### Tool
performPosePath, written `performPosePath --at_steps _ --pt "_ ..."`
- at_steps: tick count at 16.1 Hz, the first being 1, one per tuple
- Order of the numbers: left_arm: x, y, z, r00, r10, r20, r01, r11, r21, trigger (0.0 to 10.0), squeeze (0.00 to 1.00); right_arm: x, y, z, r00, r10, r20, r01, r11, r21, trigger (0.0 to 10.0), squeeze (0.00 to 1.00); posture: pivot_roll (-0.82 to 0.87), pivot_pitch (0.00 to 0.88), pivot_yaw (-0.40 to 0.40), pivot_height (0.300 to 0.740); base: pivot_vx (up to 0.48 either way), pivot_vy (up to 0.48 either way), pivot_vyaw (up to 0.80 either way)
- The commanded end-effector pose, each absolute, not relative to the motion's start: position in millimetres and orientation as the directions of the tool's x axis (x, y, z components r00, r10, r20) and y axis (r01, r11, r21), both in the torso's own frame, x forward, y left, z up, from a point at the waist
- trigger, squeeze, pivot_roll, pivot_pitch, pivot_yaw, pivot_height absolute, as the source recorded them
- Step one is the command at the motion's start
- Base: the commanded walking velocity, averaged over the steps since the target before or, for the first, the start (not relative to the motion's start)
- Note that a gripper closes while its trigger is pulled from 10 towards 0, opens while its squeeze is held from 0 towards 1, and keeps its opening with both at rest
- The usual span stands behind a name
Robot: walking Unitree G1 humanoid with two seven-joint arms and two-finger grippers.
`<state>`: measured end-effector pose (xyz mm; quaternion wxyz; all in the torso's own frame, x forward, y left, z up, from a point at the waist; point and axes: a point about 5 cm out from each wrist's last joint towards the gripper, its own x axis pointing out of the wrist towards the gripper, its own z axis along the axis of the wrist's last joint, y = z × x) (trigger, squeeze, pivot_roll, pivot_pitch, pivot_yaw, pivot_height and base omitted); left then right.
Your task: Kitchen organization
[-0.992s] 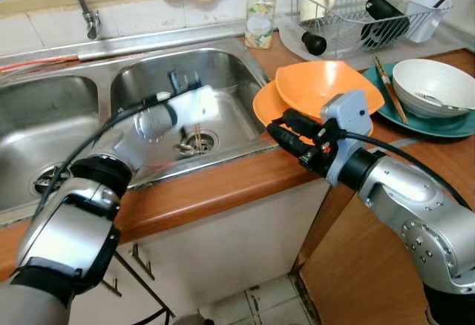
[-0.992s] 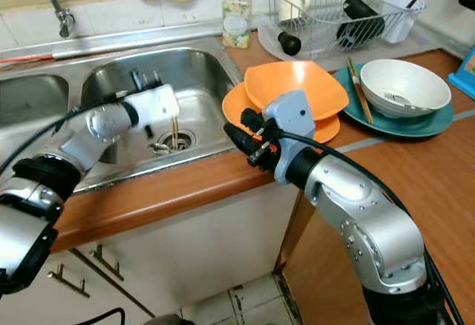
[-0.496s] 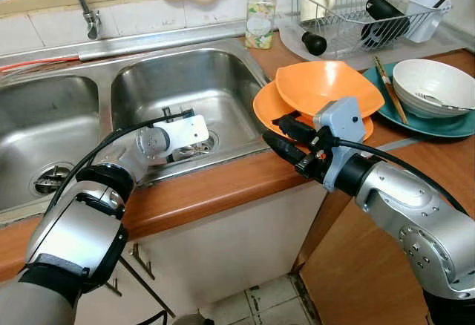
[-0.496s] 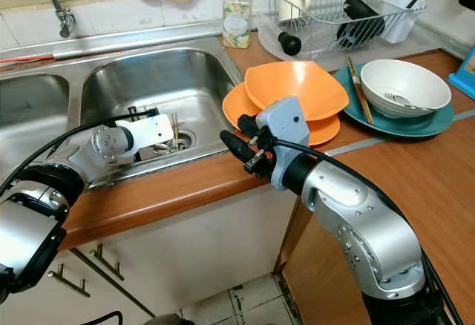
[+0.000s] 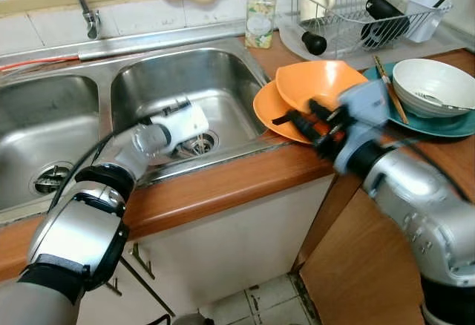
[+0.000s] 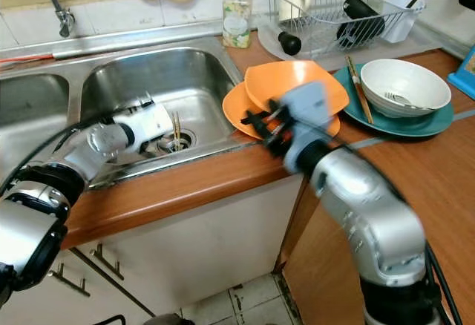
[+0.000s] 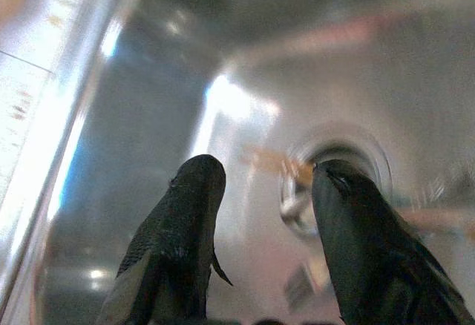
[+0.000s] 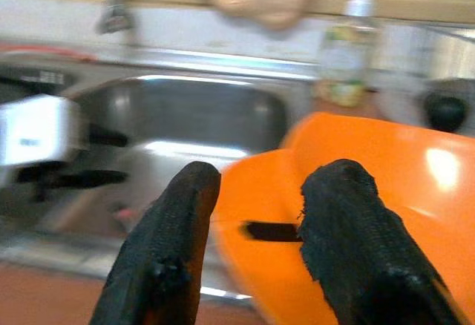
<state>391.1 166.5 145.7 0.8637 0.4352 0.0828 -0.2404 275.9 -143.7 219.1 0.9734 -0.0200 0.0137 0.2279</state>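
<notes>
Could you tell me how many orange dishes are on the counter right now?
2. An orange bowl sits on an orange plate at the sink's right edge, where the open right gripper reaches. More could be hidden beneath them.

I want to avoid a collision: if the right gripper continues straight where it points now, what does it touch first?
Probably the orange plate: the right gripper, jaws open, straddles its rim, with the orange bowl just behind. Motion blur leaves depth uncertain.

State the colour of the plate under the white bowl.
Teal; the plate under the white bowl shows best in the right eye view.
</notes>
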Motion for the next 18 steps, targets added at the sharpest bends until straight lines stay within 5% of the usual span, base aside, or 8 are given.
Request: performPosePath --at_steps 1,6,8,10,11,14,15,18 --pt "392.8 162.8 157.3 0.886 -0.386 -0.257 0.450 0.581 0.678 10.0 0.00 281.0 -154.9 218.9 0.927 0.371 -0.052 -0.372 0.928 -0.015 10.0 1.00 -0.21 0.000 0.042 0.740 0.000 0.000 0.00" --pt "375.1 160.3 167.1 0.840 -0.541 -0.044 0.487 0.715 0.502 10.0 0.00 294.4 -192.3 220.6 0.986 0.134 -0.095 -0.127 0.989 0.077 10.0 1.00 -0.19 0.000 0.019 0.740 0.000 0.000 0.00" --pt "358.4 155.6 162.2 0.791 -0.611 -0.009 0.549 0.704 0.451 10.0 0.00 299.7 -206.7 217.2 0.988 0.042 -0.152 -0.020 0.990 0.142 10.0 0.11 -0.19 0.000 0.012 0.740 0.000 0.000 0.00" --pt "340.6 152.4 153.2 0.750 -0.661 -0.014 0.609 0.682 0.405 10.0 0.10 305.0 -216.0 214.8 0.979 -0.004 -0.202 0.048 0.975 0.215 10.0 0.00 -0.19 0.000 0.010 0.740 0.000 0.000 0.00" --pt "332.7 150.4 150.8 0.731 -0.682 -0.017 0.636 0.672 0.381 10.0 1.00 307.6 -218.1 214.7 0.976 -0.004 -0.218 0.060 0.966 0.251 10.0 0.00 -0.19 0.000 0.008 0.740 0.000 0.000 0.00" --pt "315.6 148.5 151.0 0.711 -0.702 -0.027 0.666 0.661 0.347 10.0 0.81 313.1 -220.8 210.9 0.959 -0.006 -0.283 0.097 0.945 0.311 10.0 0.00 -0.18 0.000 0.003 0.740 0.000 0.000 0.00" --pt "310.4 148.1 153.7 0.715 -0.699 -0.018 0.663 0.669 0.336 10.0 0.00 315.2 -221.0 207.6 0.950 -0.007 -0.311 0.116 0.935 0.334 10.0 0.00 -0.18 0.000 0.001 0.740 0.000 0.000 0.00" --pt "300.0 143.7 157.9 0.712 -0.703 -0.004 0.669 0.676 0.309 10.0 0.00 323.8 -221.8 200.4 0.943 0.005 -0.333 0.154 0.880 0.449 10.0 0.00 -0.17 0.000 0.000 0.740 0.000 0.000 0.00"
